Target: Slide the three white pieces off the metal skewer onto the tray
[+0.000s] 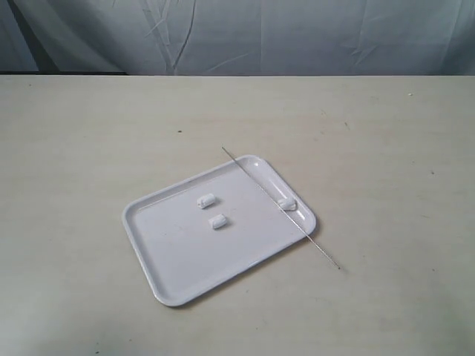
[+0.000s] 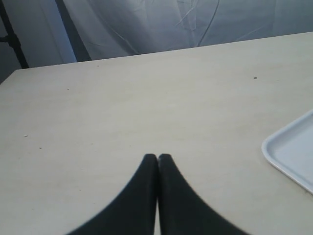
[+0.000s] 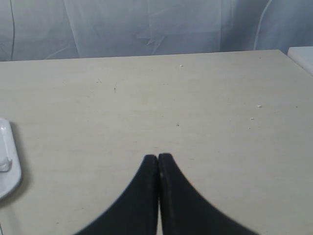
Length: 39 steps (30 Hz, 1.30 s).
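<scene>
- The skewer (image 1: pixel 252 177) lies slantwise across the right-hand end of the tray (image 1: pixel 178 259). Both of its tips reach past the rim and over the worktop (image 1: pixel 386 133).
- One white piece (image 1: pixel 287 203) sits against the skewer close to the tray's right rim. Whether the rod runs through it cannot be told.
- A second white piece (image 1: pixel 205 200) and a third white piece (image 1: pixel 217 222) lie loose near the middle of the tray, just beside each other and well apart from the skewer.
- The left gripper (image 2: pixel 157 157) has its fingers pressed together on nothing. It is over bare worktop, with a corner of the tray nearby.
- The right gripper (image 3: pixel 158 156) is likewise closed and empty over bare worktop, with the tray's edge to one side.
- A pale grey cloth (image 1: pixel 297 33) hangs behind the worktop.
</scene>
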{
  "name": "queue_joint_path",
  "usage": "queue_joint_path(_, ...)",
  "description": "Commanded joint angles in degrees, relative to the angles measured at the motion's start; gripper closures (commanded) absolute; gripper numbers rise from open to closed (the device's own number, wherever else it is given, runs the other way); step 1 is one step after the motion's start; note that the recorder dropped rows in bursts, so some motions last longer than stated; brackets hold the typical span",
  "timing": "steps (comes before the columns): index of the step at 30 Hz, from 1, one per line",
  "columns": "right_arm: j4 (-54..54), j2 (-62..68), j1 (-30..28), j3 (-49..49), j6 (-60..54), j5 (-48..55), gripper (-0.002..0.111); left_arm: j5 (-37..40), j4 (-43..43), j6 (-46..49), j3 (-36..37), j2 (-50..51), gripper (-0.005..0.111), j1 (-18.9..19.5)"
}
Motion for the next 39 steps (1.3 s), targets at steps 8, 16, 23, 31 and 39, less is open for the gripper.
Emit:
queue_joint_path(8,0.2,-0.4,-0.2,0.1,0.0,-0.1,0.109,-0.4,-3.4,-0.1,0.3,-0.2,0.107,-0.5)
queue_joint_path(16,0.2,-0.4,-0.2,0.1,0.0,-0.1,0.109,-0.5,-3.0,-0.1,0.3,-0.2,0.107,-0.5)
queue_joint_path(23,0.2,-0.4,-0.2,0.1,0.0,-0.1,0.109,-0.5,-4.6,-0.1,0.3,-0.2,0.107,-0.5)
queue_joint_path(31,0.2,-0.4,-0.2,0.1,0.0,-0.1,0.109,-0.7,6.2,-8.5,0.3,-0.2,0.107,-0.5)
queue_joint_path(39,0.2,-0.4,-0.2,0.1,0.0,-0.1,0.109,-0.7,7.3,-9.2,0.3,-0.2,0.107,-4.1)
